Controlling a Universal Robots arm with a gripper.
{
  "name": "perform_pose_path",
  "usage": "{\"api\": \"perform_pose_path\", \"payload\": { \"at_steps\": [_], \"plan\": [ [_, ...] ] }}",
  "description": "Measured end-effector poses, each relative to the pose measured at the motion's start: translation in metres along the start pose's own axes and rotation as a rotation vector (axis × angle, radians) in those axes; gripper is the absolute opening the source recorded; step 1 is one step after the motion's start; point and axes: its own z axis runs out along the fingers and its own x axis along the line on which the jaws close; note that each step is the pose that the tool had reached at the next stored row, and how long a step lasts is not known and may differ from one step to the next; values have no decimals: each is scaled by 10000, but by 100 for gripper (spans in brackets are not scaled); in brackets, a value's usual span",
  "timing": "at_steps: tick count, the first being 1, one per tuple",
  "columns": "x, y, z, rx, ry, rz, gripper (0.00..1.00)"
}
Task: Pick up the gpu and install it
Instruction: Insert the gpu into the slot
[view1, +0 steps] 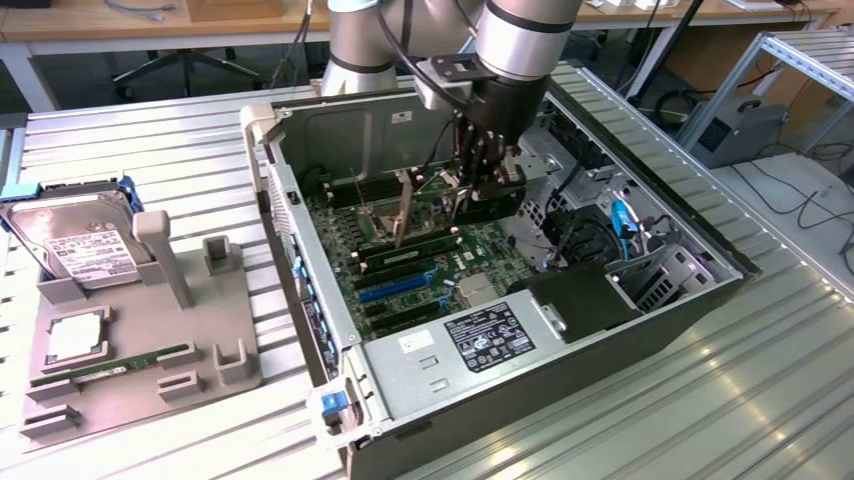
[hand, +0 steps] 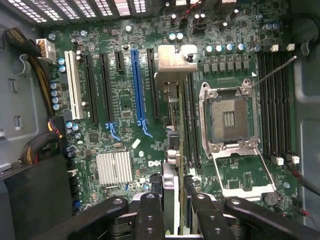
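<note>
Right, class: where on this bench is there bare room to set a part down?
Bare table on the exterior view's right of the computer case; another patch between the hard drive and the case. Crowded: the parts tray, and inside the case, where the gripper holds the gpu over the motherboard.

one gpu (hand: 176, 165), one hard drive (view1: 83, 246)

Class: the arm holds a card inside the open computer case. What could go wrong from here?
1. The gpu, clamped edge-on in the gripper, appears to hang beside the long blue slot rather than over it; pushed down like that, it might strike the board.
2. The open processor socket lies close by with its thin lever raised; a drifting card could snag it or scrape the contacts.
</note>
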Motion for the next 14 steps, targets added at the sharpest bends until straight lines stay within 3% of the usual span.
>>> {"api": "perform_pose_path", "payload": {
  "at_steps": [9,14],
  "plan": [
    [0,0,0,1,6,-656,27],
    [0,0,0,1,5,-710,27]
  ]
}}
